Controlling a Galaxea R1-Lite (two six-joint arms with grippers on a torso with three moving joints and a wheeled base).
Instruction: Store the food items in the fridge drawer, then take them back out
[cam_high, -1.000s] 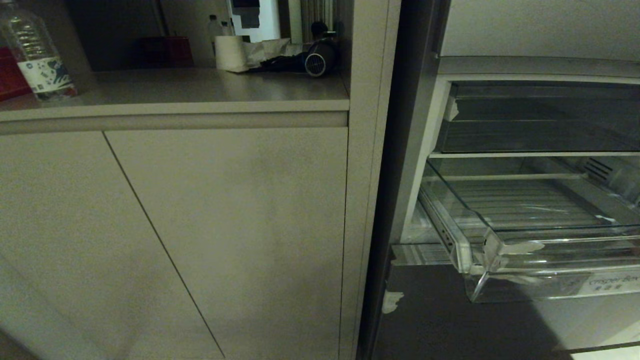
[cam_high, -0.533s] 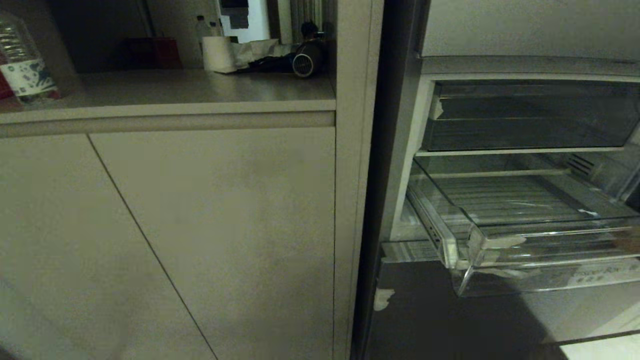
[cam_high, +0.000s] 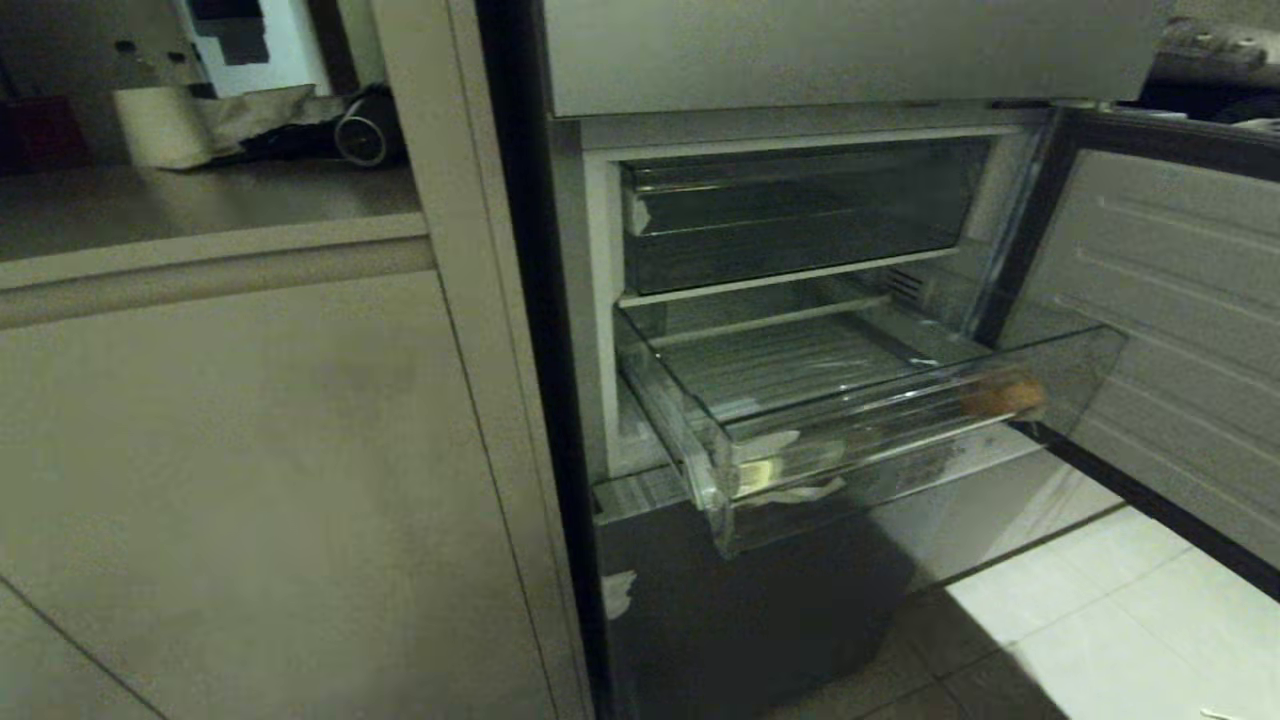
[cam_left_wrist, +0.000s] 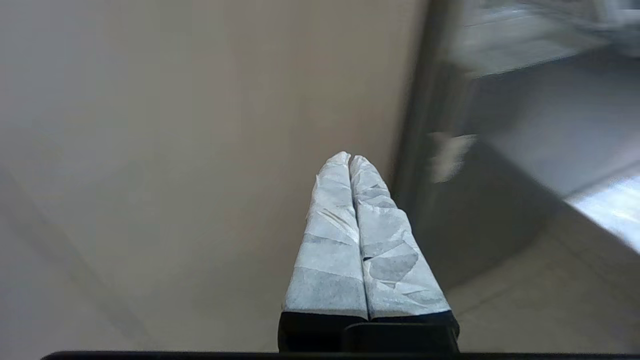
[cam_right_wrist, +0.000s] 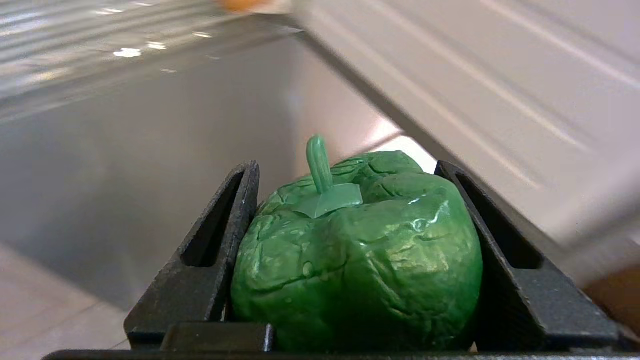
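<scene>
The fridge drawer (cam_high: 860, 430), a clear bin with a ribbed floor, stands pulled out of the grey fridge in the head view. A small orange-brown food item (cam_high: 1003, 397) lies at the drawer's right end, behind the clear front wall. Neither arm shows in the head view. In the right wrist view my right gripper (cam_right_wrist: 347, 167) is shut on a glossy green bell pepper (cam_right_wrist: 360, 260), stem pointing away from the camera, low in front of the fridge's grey lower panel. My left gripper (cam_left_wrist: 350, 159) is shut with nothing in it, its taped fingers pointing at the beige cabinet beside the fridge.
A beige cabinet (cam_high: 250, 480) fills the left, with a paper roll (cam_high: 155, 125) on its counter. A closed clear drawer (cam_high: 800, 215) sits above the open one. The open fridge door (cam_high: 1170, 330) stands at the right over white floor tiles (cam_high: 1100, 620).
The whole head view has swung to the right: the fridge now sits mid-picture, and the drawer's right end, the orange-brown item and the open door have come into view.
</scene>
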